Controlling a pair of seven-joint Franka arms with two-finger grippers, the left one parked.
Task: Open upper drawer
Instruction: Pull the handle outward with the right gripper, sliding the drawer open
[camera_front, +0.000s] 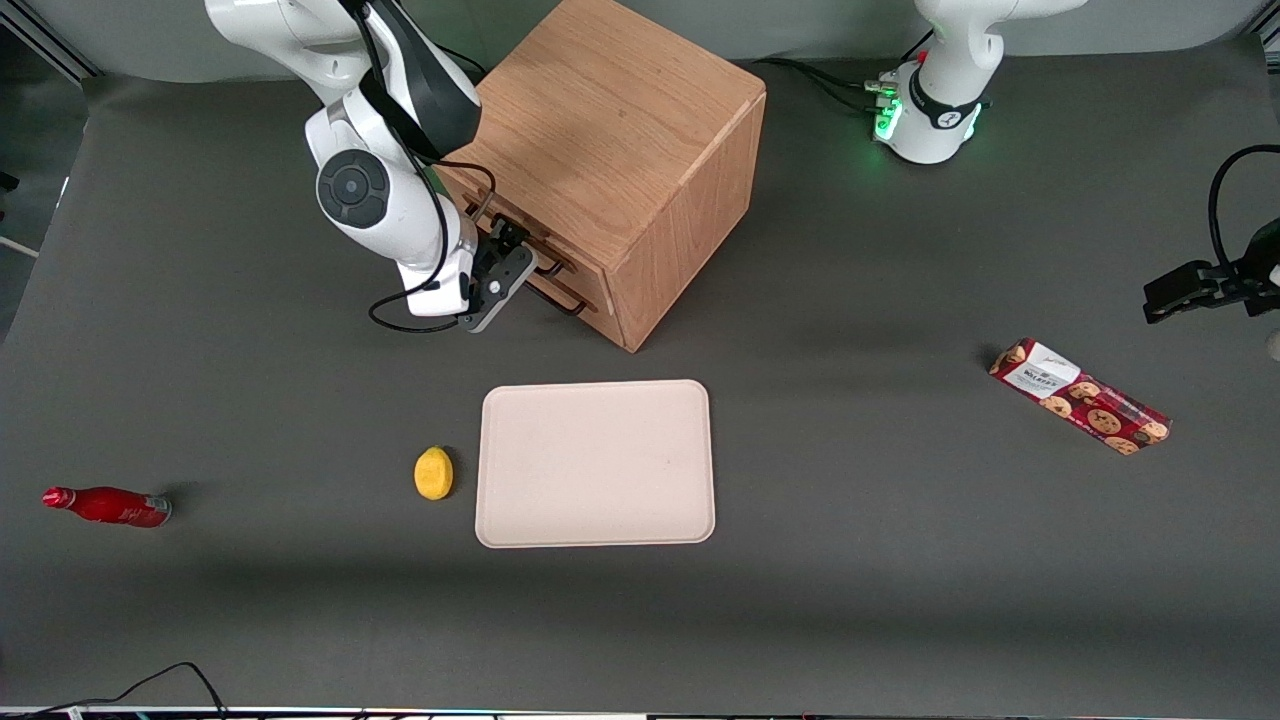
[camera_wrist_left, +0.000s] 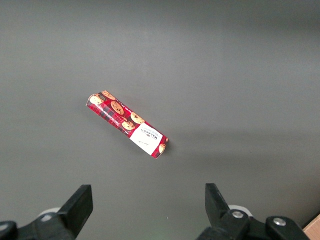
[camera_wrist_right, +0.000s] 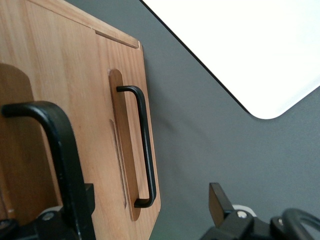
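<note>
In the front view, the oak cabinet (camera_front: 610, 150) stands skewed on the grey tabletop (camera_front: 850, 560), its drawer face turned toward the working arm's end of the tabletop and toward the camera. The upper drawer (camera_front: 478, 200) is flush and closed, its long axis running along that face. The end effector (camera_front: 520, 250) sits right at the upper drawer's black handle (camera_front: 548, 262). Nearer the camera lie a beige tray (camera_front: 596, 463), a lemon (camera_front: 433, 472), a red bottle (camera_front: 108, 506) and a cookie packet (camera_front: 1080, 396). In the left wrist view, the cookie packet lies on the grey surface. In the right wrist view, the end effector's fingers (camera_wrist_right: 224, 205) are spread apart with the upper handle (camera_wrist_right: 55, 150) crossing over the left finger, unclamped; the lower drawer's handle (camera_wrist_right: 145, 150) lies past it.
</note>
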